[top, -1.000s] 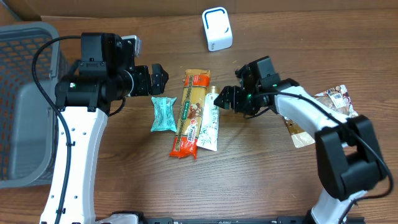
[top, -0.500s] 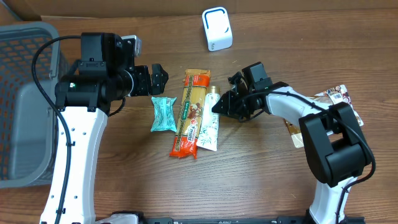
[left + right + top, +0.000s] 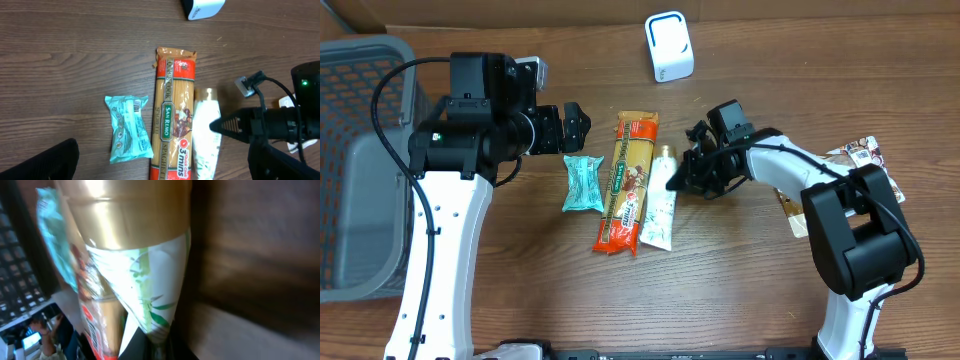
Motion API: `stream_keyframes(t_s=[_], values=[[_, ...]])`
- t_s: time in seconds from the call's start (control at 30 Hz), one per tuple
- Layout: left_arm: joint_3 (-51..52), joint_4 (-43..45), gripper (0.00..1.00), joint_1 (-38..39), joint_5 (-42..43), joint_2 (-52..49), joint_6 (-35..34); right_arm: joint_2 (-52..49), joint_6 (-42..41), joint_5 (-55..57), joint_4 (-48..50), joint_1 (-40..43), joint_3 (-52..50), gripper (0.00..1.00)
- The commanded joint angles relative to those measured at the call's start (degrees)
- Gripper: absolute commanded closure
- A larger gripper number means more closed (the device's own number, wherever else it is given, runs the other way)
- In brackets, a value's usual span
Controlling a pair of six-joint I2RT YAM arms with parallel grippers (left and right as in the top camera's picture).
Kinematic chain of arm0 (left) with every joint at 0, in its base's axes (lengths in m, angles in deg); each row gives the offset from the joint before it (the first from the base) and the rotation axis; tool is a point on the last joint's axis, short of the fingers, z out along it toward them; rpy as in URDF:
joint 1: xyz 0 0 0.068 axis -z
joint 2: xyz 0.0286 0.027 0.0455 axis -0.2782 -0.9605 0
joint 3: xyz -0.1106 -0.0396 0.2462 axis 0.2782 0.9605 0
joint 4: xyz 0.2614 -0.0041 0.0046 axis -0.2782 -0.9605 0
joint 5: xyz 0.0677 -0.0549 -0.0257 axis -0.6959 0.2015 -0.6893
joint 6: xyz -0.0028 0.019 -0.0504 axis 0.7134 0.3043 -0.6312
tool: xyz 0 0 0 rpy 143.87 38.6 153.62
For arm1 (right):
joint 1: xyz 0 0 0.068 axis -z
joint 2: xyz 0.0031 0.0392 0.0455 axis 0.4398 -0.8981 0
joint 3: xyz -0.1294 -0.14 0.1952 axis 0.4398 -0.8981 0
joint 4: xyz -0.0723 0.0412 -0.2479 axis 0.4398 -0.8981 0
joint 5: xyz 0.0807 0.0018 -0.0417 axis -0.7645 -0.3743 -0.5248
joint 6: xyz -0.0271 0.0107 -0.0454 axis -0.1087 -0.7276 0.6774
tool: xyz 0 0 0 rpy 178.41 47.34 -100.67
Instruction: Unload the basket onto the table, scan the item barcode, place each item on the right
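The item, a white tube with green leaf print and a gold cap (image 3: 659, 206), lies on the table just right of the spaghetti pack (image 3: 626, 184). My right gripper (image 3: 672, 180) is shut on the tube's right edge a little below the cap. In the right wrist view the tube (image 3: 150, 280) fills the frame and narrows into the closed jaws at the bottom (image 3: 159, 347). No barcode shows on it. The white scanner with a blue outline (image 3: 669, 47) stands at the back. My left gripper (image 3: 575, 127) hovers open above the teal packet (image 3: 583, 183), holding nothing.
A grey basket (image 3: 360, 160) stands at the far left. Snack packets (image 3: 855, 165) lie at the right, under the right arm. From the left wrist, the spaghetti pack (image 3: 172, 120), teal packet (image 3: 129, 131), tube (image 3: 205, 132) and scanner (image 3: 202, 7) are all visible.
My right gripper has moved down onto the tube and shut on its edge. The tube's lower end has shifted slightly. The left arm has not moved.
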Motion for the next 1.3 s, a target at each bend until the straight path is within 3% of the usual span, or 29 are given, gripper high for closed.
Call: stream_keyframes(t_s=[0.0,0.2,0.33,0.5,0.63,0.83,0.97,1.27], values=[[-0.28,0.02,0.01,0.66,0.28,-0.22,0.87,4.59,1.27,13.09,-7.45,0.17,4.57,0.96],[-0.28,0.02,0.0,0.66,0.28,-0.22,0.87,8.33,-3.87,47.6,-31.76,-4.9,15.43,0.96],[-0.28,0.02,0.0,0.66,0.28,-0.22,0.87,6.51,-7.74,60.63,-39.26,-9.11,16.09,0.96],[-0.28,0.02,0.0,0.66,0.28,-0.22,0.87,-0.22,-8.02,61.61,-40.79,-12.44,16.09,0.92],[-0.28,0.02,0.0,0.66,0.28,-0.22,0.87,-2.89,-7.56,58.29,-38.58,-14.23,16.09,0.66],[-0.28,0.02,0.0,0.66,0.28,-0.22,0.9,-2.89,-4.72,53.57,-34.86,-15.87,16.48,0.16],[-0.28,0.02,0.0,0.66,0.28,-0.22,0.87,-2.38,-4.74,50.25,-36.3,-14.43,18.62,0.11],[-0.28,0.02,0.0,0.66,0.28,-0.22,0.87,8.41,-0.92,47.04,-40.3,-9.55,21.73,0.13]])
